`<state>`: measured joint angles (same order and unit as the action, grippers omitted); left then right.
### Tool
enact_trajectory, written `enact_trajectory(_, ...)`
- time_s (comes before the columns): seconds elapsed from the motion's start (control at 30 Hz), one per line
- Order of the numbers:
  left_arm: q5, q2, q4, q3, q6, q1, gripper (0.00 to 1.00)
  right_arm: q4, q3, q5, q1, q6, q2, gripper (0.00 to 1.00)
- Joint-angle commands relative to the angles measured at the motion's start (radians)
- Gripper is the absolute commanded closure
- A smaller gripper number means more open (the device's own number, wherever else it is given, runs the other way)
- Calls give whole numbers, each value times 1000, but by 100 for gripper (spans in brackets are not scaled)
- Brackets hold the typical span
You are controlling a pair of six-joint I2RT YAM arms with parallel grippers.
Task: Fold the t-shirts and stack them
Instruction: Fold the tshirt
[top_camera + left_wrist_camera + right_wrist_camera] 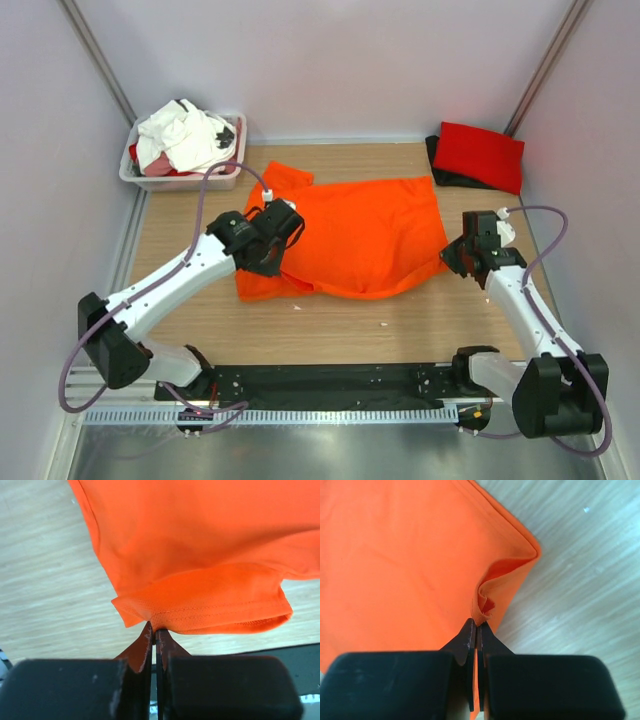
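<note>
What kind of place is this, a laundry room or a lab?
Probably a robot lab test cell: left arm and right arm bolted at the edge of a wooden table, plain walls closing it in, a white tub of clothes.

The orange shirt [360, 235] covers the centre of the table [340, 330]. Bare wood shows in the lower centre, between the shirt's edge and the black rail [330, 378]. A narrower bare strip lies at upper centre. The tub [170, 182] blocks the upper left corner, the red shirt [482, 155] the upper right. The left arm [170, 280] crosses the lower left, the right arm [525, 300] the lower right.
</note>
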<state>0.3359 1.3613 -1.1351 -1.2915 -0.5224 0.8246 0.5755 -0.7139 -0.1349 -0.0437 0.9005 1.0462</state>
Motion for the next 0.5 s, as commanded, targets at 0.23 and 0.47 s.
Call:
enact_trajectory(0.23, -83, 145, -5, -180, 226, -185, 100, -120, -165, -8, 2, -74, 193, 99)
enact_trajectory(0.47, -107, 280, 14, -276, 248, -219, 100, -141, -229, -40, 2, -91, 287, 99)
